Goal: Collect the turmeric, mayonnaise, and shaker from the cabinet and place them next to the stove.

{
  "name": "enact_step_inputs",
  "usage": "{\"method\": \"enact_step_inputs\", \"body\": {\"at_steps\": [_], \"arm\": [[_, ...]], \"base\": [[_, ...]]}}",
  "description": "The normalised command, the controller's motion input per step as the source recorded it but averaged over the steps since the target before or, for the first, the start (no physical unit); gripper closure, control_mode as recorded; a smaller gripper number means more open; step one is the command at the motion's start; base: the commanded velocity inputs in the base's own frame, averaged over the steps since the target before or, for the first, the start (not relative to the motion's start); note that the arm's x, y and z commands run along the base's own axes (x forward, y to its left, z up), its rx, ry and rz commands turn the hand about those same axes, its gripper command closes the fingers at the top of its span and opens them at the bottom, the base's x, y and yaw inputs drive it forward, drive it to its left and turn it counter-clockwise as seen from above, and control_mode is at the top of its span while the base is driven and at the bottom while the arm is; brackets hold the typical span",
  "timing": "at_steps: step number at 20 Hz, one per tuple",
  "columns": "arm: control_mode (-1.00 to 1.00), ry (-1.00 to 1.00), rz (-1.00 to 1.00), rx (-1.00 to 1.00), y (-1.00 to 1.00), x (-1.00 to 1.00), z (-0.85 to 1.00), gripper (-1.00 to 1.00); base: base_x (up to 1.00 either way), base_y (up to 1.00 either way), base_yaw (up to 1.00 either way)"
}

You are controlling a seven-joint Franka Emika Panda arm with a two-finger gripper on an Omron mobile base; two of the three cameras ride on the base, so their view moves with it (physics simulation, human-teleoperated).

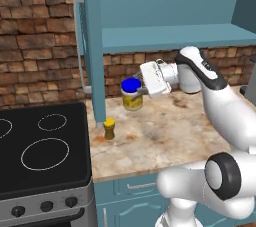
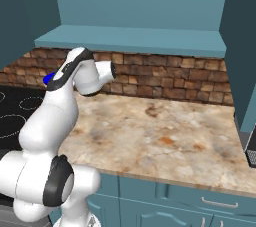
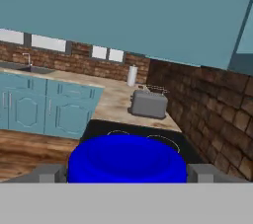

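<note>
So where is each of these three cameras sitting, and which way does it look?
Left base view: behind the arm's left, facing the stove, turmeric and mayonnaise; the arm rises lower right.
Right base view: behind its right, facing the counter and cabinet; the arm rises lower left.
Hand view: on the hand, looking over the mayonnaise's blue lid between the gripping fingers toward a toaster.
All three share the mayonnaise.

Mid-frame mayonnaise (image 1: 132,94): blue lid, yellow label. Turmeric (image 1: 109,129) yellow-orange; stove (image 1: 45,151) at lower left black with white rings. Cabinet (image 1: 170,6) on top teal, counter (image 1: 165,131) mottled beige, wall (image 1: 35,36) brown brick.
</note>
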Motion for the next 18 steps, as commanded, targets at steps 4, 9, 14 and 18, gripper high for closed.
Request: {"method": "enact_step_inputs", "body": {"at_steps": [4,9,14,18], "arm": [[-1.0,0.0,0.14,0.0,0.0,0.0,-0.83,1.0],[-1.0,0.0,0.13,0.0,0.0,0.0,-0.81,1.0],[-1.0,0.0,0.12,0.0,-0.06,-0.03,-0.74,1.0],[-1.0,0.0,0.08,0.0,0.0,-0.01,-0.82,1.0]], "base": [[0.0,0.0,0.0],[0.0,0.0,0.0],[0.0,0.0,0.0],[0.0,0.0,0.0]]}}
